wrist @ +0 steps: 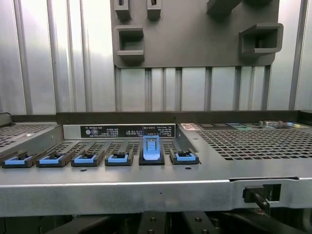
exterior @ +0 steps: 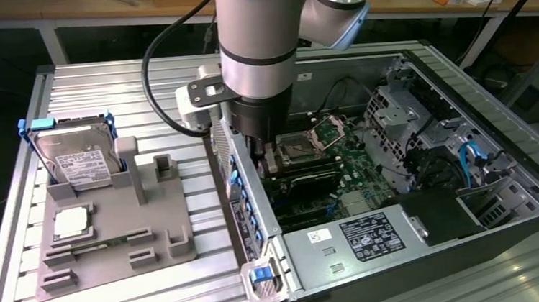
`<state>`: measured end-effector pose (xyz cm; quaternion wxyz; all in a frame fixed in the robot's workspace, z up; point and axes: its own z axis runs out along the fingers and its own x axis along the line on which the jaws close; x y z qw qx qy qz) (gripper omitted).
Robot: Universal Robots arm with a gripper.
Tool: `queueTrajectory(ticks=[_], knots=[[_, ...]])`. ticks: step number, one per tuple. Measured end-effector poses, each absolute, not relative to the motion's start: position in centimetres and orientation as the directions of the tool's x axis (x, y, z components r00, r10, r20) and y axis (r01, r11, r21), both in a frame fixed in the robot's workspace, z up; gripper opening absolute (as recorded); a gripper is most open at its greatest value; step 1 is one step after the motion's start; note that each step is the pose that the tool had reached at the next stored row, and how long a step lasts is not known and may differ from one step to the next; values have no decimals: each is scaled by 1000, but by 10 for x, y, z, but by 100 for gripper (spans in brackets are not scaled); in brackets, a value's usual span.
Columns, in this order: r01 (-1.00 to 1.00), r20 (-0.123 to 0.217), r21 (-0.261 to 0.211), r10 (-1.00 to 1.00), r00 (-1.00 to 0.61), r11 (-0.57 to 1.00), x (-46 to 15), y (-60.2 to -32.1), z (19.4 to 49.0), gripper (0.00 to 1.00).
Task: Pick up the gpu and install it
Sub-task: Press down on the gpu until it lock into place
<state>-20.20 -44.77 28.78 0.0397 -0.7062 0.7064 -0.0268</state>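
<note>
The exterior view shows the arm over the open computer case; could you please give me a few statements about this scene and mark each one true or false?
1. The hard drive stands in the grey fixture beside the computer case. True.
2. The processor chip sits inside the case. False: it lies on the grey fixture, in front of the hard drive.
3. The arm reaches down into the open case, over the motherboard. True.
4. All the blue latches along the case's back edge lie flat. False: one stands raised, the others lie flat.

Gpu (exterior: pixel 272 161): dark card, upright on edge inside case.
</note>
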Motion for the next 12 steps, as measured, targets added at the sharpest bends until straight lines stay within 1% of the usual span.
queueTrajectory(ticks=[12], knots=[[-996,-15,-92,-1000,0,1,-201,-448,290,11]])
